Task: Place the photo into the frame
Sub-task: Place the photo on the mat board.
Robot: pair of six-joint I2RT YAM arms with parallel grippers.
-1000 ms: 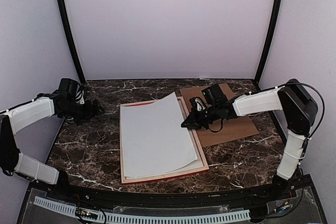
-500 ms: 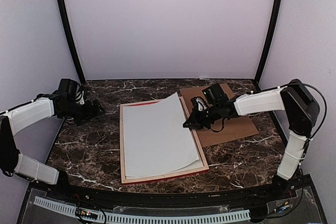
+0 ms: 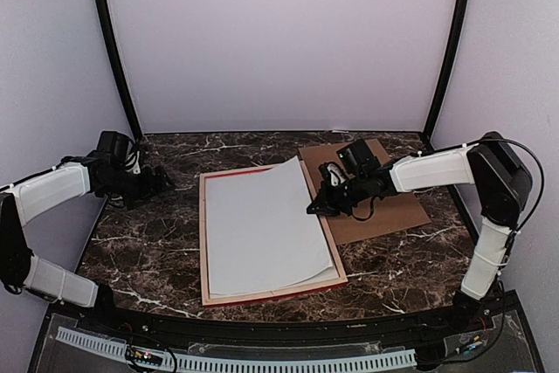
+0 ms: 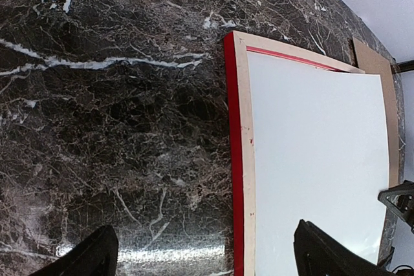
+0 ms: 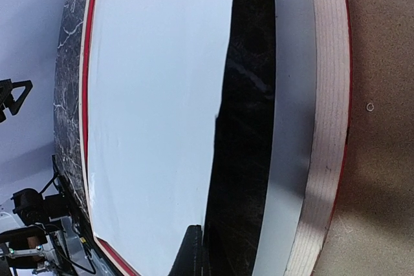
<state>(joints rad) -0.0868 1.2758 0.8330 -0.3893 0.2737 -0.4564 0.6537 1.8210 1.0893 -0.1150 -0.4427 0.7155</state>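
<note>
One frame [image 3: 205, 251] lies back-up on the marble worktop [image 3: 144, 251], with one photo [image 3: 262, 229] white side up inside it, its far right corner lifted. The right claw [image 3: 315, 207] is closed at the photo's right edge; whether it grips the sheet is unclear. The left claw [image 3: 163, 179] is spread wide and empty, well to the left. One brown backing board [image 3: 402, 207] lies beneath the right arm.

photo [image 3: 262, 224] edge lower, right hand [image 3: 313, 207] shifted rightward

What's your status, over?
Left jaws open, off left. Right jaws shut on photo, its right edge lifted. Photo lies over frame, white side up. Nothing blocking.
</note>
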